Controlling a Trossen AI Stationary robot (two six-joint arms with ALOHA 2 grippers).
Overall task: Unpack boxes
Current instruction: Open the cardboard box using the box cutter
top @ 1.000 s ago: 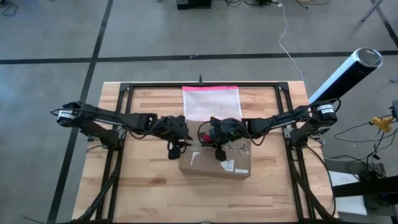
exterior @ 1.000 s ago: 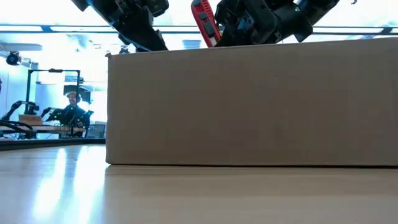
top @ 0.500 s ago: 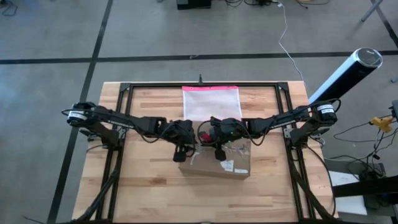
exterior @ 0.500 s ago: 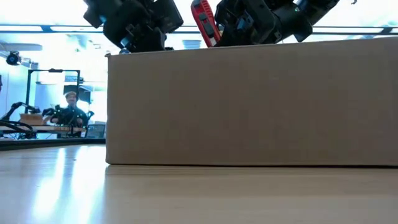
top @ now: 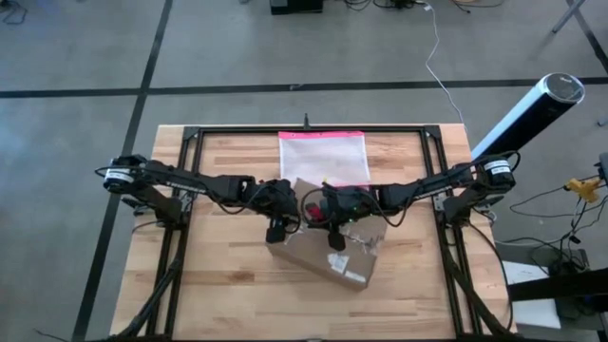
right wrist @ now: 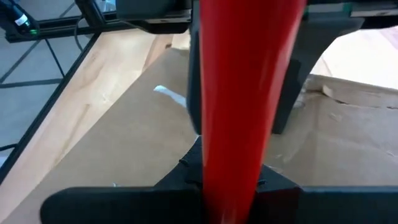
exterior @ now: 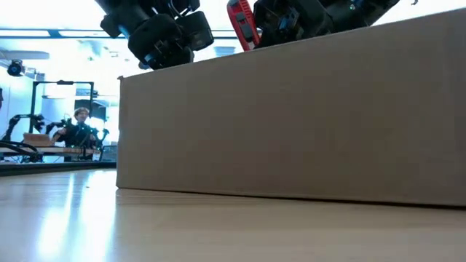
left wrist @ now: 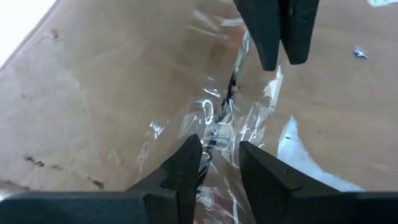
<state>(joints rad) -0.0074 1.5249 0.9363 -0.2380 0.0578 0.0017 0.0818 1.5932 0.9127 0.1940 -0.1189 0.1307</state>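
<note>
Brown cardboard box [top: 328,252] sits skewed on the wooden desk [top: 218,294], centre, just in front of the pink-edged clear zip pouch [top: 323,157]. Crinkled clear tape [left wrist: 214,124] runs along the top seam; white labels [top: 353,275] are on the box top near its front corner. Left pincer [top: 275,231] is over the box's left top edge; in the left wrist view its fingers [left wrist: 183,168] are a narrow gap apart, tips down at the tape on the seam, with nothing visibly held. Right pincer [top: 334,226] is above the box top beside the left one, clamped on a red tool [right wrist: 239,93] that points down toward the seam. In the low view the box fills most of the frame, with a person [exterior: 76,131] seated far back in the room.
</note>
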